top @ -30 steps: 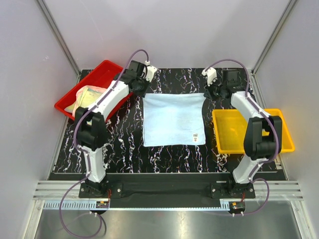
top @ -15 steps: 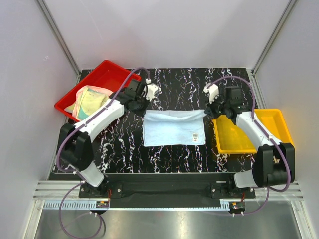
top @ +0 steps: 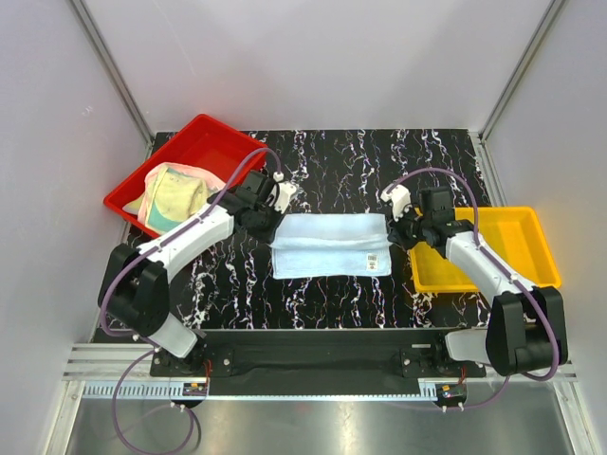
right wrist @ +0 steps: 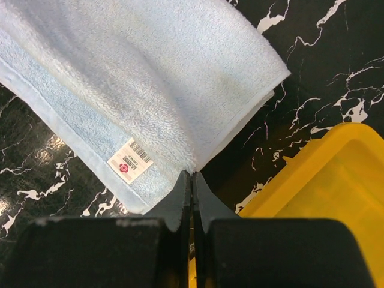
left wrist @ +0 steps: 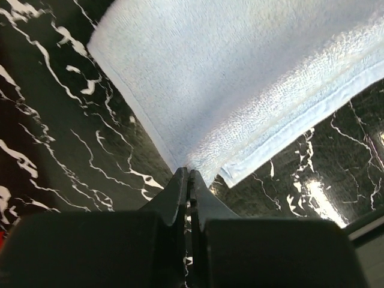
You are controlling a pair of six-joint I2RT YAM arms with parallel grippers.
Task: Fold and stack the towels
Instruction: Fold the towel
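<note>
Place: a robot test cell in a lab (nothing homely about it).
Walls: plain pale panels (top: 332, 57) box in the table (top: 332, 156), with aluminium struts (top: 109, 71) running off at 11 and 1 o'clock.
Mounting: the left arm (top: 190, 237) and right arm (top: 484, 261) are bolted to a black base plate (top: 313, 360) on slotted metal rails (top: 569, 365) at 6 o'clock.
Cabling: exposed purple cables (top: 432, 172) loop off both arms.
Bins: a red tray (top: 190, 137) at 10 o'clock and a yellow tray (top: 531, 232) at 3 o'clock.
</note>
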